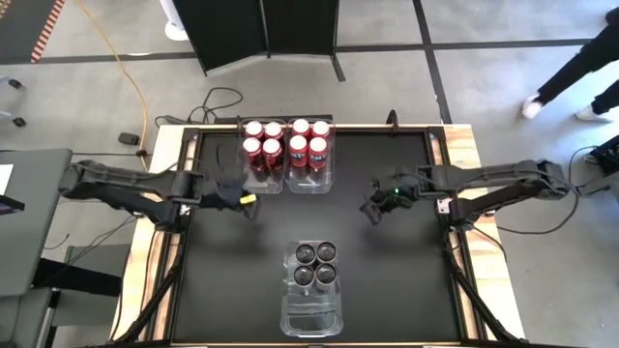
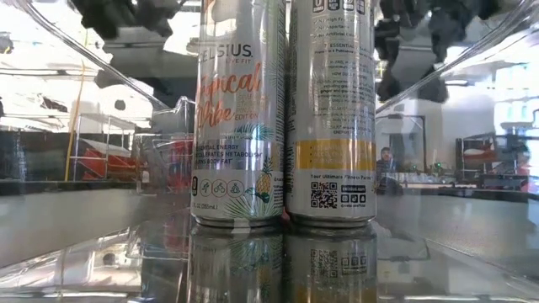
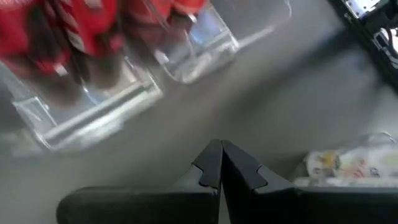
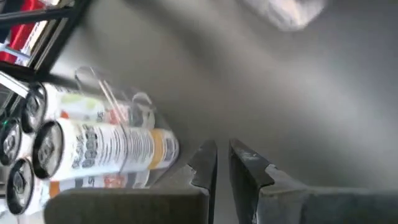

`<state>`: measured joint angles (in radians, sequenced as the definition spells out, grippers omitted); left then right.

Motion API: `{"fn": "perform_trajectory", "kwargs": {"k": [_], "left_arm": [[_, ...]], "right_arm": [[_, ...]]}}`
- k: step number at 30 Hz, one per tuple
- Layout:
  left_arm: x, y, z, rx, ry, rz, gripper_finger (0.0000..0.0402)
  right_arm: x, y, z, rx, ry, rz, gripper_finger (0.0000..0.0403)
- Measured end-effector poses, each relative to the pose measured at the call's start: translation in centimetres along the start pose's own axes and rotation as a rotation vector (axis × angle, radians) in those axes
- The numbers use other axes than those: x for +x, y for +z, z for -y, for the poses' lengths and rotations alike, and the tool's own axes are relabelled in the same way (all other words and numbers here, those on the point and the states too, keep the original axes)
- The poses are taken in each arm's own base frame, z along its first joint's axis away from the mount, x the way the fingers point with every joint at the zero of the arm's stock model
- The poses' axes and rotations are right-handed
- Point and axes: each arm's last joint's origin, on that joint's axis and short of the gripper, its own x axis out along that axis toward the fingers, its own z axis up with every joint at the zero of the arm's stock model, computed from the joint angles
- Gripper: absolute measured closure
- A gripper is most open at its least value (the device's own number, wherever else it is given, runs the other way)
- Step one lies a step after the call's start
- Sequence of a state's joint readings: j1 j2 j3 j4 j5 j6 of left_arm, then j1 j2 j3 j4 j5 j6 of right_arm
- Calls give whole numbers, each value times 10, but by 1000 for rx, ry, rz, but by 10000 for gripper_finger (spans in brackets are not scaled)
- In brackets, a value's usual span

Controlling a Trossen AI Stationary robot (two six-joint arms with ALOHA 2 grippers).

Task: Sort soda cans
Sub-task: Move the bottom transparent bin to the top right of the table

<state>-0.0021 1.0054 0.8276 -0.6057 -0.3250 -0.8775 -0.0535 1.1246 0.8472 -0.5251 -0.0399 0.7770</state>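
Note:
Eight red soda cans stand upright in two clear bins at the table's far middle: one group (image 1: 261,147) in the left bin, the other group (image 1: 309,143) in the right bin. Several silver-grey cans (image 1: 314,264) stand in the far half of a clear bin (image 1: 311,314) near the front edge. The low view shows two of them (image 2: 240,126) close up through the bin wall. My left gripper (image 1: 248,199) hovers shut just near-left of the red cans. My right gripper (image 1: 371,209) hovers right of centre, shut to a narrow slit, and holds nothing.
The black tabletop (image 1: 387,280) lies bare between the bins and on both sides of the near bin. A raised frame (image 1: 453,232) runs along the table's edges. A person's legs (image 1: 571,77) show on the floor beyond the far right corner.

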Motion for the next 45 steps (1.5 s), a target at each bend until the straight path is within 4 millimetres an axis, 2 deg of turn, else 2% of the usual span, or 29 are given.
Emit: {"fn": "perform_trajectory", "kwargs": {"k": [4, 8, 12, 19, 23, 28, 30, 33, 37, 40, 45], "left_arm": [[4, -21, 16, -48, -2, -38, 400], [8, -41, 30, -74, -7, -75, 400], [12, -59, 40, -45, -4, -96, 400], [16, -81, 50, 67, -6, -149, 400], [14, -92, 56, 148, -46, -176, 400], [9, -98, 58, 196, -61, -174, 400], [9, -98, 58, 213, -60, -171, 400], [9, -98, 58, 231, -63, -175, 400], [9, -99, 58, 231, -76, -205, 400], [8, -100, 59, 236, -88, -228, 400], [8, -101, 59, 254, -89, -234, 400]], "right_arm": [[10, -21, 0, 66, 37, -29, 344], [15, -36, -11, 105, 90, -63, 344], [16, -52, -25, 159, 99, -70, 344], [16, -74, -45, 312, 99, 23, 344], [33, -87, -60, 311, 142, 31, 344], [62, -96, -62, 215, 104, 28, 337], [71, -95, -63, 202, 111, 41, 321], [80, -96, -64, 217, 124, 47, 277], [82, -103, -68, 267, 136, 29, 196], [77, -112, -78, 261, 196, 11, 151], [68, -119, -92, 262, 200, 14, 142]]}}
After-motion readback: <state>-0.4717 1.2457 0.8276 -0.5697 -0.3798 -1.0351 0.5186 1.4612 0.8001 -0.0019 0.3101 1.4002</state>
